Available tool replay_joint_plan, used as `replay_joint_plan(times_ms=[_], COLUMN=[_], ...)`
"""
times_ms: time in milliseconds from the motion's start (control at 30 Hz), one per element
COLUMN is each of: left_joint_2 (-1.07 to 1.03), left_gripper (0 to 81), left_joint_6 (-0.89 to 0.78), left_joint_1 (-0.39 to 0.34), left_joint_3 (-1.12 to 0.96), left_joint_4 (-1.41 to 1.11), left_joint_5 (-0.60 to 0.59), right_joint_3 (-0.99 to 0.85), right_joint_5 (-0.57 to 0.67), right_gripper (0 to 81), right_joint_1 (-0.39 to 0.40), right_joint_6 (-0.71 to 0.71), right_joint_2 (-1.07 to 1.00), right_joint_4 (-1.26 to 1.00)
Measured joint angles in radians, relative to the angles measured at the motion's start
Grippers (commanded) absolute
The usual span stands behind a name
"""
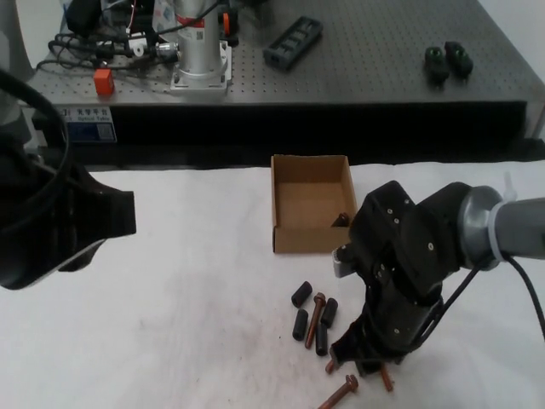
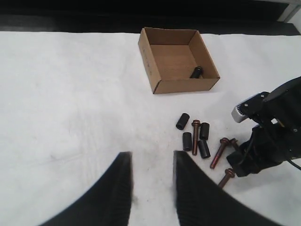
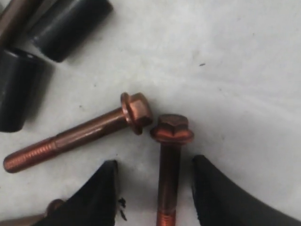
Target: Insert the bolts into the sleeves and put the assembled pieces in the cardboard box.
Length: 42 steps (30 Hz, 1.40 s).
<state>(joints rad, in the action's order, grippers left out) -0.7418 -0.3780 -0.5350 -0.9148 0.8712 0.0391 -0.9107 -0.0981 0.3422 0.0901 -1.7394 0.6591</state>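
My right gripper stands open low over the white cloth, its fingers on either side of a copper bolt without touching it. A second bolt lies head to head with it, and two black sleeves lie just beyond. In the high view this gripper is at the near right of the scattered bolts and sleeves. My left gripper hangs open with nothing in it, well back from the pile. The cardboard box holds one dark piece.
A metal bench with an arm base, cables and small black parts runs behind the cloth. The cloth to the left of the box is bare. A loose bolt lies near the front edge.
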Motion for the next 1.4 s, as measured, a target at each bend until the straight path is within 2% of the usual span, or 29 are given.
replay_joint_plan(times_ms=[133, 233, 267, 467, 600, 700, 800, 867, 1033, 1267, 1400], left_joint_2=[0.000, 0.000, 0.000, 0.000, -0.053, -0.182, -0.369, -0.446, -0.670, -1.000, -1.083], left_gripper=[22.2, 22.2, 22.2, 22.2, 26.4, 33.1, 34.6, 34.5, 34.5, 34.5, 34.5], left_joint_6=[0.000, 0.009, 0.018, 0.048, 0.084, 0.117, 0.164, 0.180, 0.225, 0.246, 0.263], left_joint_1=[0.000, 0.000, 0.000, 0.000, 0.000, 0.000, -0.027, -0.052, -0.126, -0.158, -0.158], left_joint_3=[0.000, 0.000, 0.000, 0.000, 0.000, 0.000, -0.002, -0.020, -0.157, -0.437, -0.521], left_joint_4=[0.008, 0.020, 0.022, 0.053, 0.054, 0.051, -0.015, -0.059, -0.109, -0.068, -0.044], left_joint_5=[-0.002, -0.016, -0.020, -0.055, -0.214, -0.306, -0.362, -0.374, -0.372, -0.299, -0.253], right_joint_3=[0.000, 0.000, 0.000, 0.000, 0.011, 0.018, 0.018, 0.018, 0.018, 0.018, 0.018], right_joint_5=[0.000, 0.000, -0.002, 0.014, 0.025, 0.055, 0.117, 0.129, 0.119, 0.108, 0.108], right_gripper=[11.5, 1.0, 0.1, 0.2, 0.2, 0.2, 0.2, 0.2, 0.2, 0.2, 0.2], right_joint_1=[-0.010, -0.010, -0.010, -0.015, -0.025, -0.038, -0.064, -0.073, -0.078, -0.133, -0.155], right_joint_6=[-0.028, -0.061, -0.068, -0.075, -0.065, -0.041, 0.014, 0.027, 0.033, 0.033, 0.033], right_joint_2=[-0.001, -0.001, -0.001, 0.006, 0.061, 0.164, 0.410, 0.536, 0.704, 0.757, 0.757], right_joint_4=[-0.009, -0.009, -0.009, -0.007, 0.016, 0.050, 0.127, 0.203, 0.296, 0.368, 0.373])
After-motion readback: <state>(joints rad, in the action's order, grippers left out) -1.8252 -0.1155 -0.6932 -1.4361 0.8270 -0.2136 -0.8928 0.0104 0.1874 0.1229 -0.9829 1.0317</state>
